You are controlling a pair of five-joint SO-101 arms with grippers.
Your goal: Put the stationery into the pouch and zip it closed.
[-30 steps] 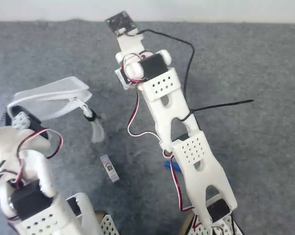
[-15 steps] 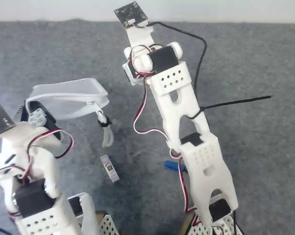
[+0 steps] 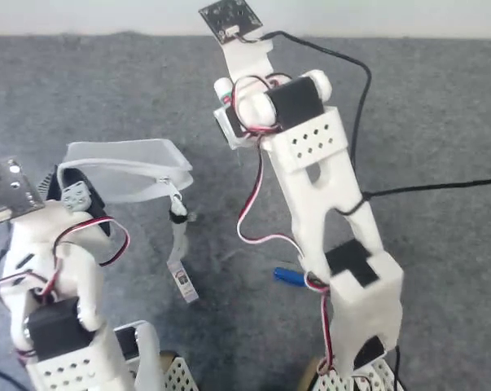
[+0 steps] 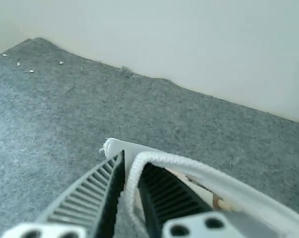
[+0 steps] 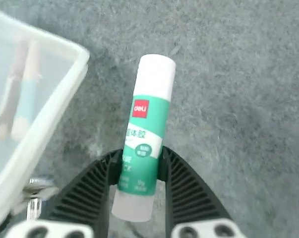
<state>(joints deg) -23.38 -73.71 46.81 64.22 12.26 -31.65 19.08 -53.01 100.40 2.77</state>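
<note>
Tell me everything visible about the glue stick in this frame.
The glue stick is a plastic cylinder with a white cap, a green-and-white printed label and a pale, cloudy base. The right gripper is shut on its labelled lower part, one finger on each side, cap end pointing away from the wrist. It is over the grey carpeted surface, beside the pouch and its white-edged corner, apart from it.

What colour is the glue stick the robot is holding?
The glue stick is white with a green label; the right wrist view shows it best.
</note>
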